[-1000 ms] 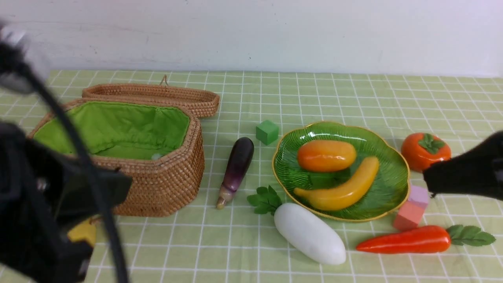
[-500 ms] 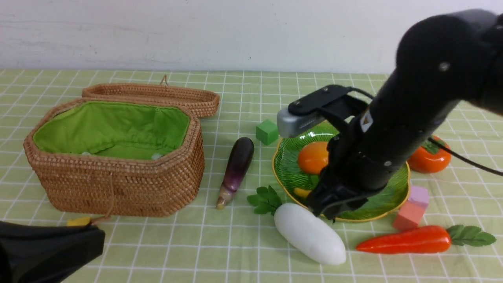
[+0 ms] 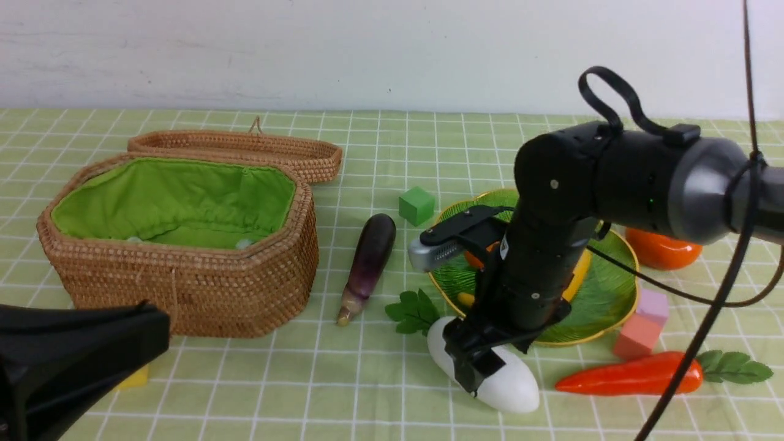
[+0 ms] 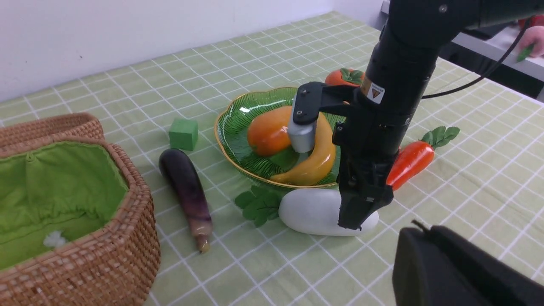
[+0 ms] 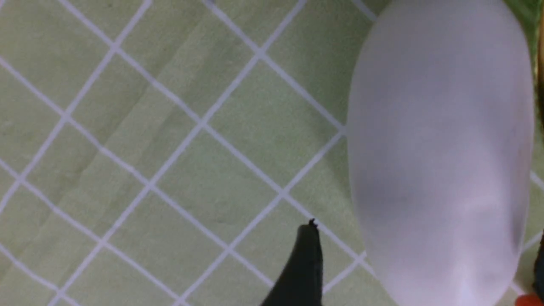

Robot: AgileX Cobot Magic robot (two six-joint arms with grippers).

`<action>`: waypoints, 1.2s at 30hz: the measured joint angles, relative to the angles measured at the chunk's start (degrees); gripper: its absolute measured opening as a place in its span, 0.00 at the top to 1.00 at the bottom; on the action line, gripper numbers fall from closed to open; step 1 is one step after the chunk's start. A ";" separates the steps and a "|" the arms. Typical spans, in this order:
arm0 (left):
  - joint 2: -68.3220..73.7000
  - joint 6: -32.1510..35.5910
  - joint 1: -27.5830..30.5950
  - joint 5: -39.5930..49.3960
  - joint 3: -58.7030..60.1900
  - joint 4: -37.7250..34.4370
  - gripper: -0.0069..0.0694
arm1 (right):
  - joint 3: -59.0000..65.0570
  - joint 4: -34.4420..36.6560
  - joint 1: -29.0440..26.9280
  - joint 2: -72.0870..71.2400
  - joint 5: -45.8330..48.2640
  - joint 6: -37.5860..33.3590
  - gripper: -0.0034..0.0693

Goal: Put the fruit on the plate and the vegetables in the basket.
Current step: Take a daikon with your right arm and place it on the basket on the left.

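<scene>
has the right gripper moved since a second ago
Yes. The right gripper swung from right of the plate, across it, down to the radish at the plate's near-left rim.

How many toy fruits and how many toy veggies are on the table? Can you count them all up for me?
Fruits: 3 (banana, mango, persimmon)
Vegetables: 3 (radish, eggplant, carrot)
Total: 6

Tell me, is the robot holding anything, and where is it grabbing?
Nothing yet. The open right gripper straddles the white radish without squeezing it.
</scene>
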 joint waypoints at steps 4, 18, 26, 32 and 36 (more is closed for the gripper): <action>0.00 0.20 0.00 0.31 0.00 0.00 0.93 | 0.00 -0.91 0.00 1.49 -0.49 0.00 0.05; 0.00 0.20 0.00 0.38 0.00 0.00 0.93 | -0.06 1.55 0.00 6.03 -0.63 0.00 0.14; -0.15 -0.29 0.00 0.45 0.00 3.96 0.93 | -0.48 1.90 0.00 7.16 -1.87 0.00 0.22; -2.55 -3.77 0.00 2.03 -0.40 8.31 0.93 | -1.05 3.78 0.21 6.92 -0.38 0.00 0.22; -5.64 -8.48 0.00 6.70 -2.25 14.49 0.93 | -4.52 5.50 3.30 3.10 3.56 1.91 0.22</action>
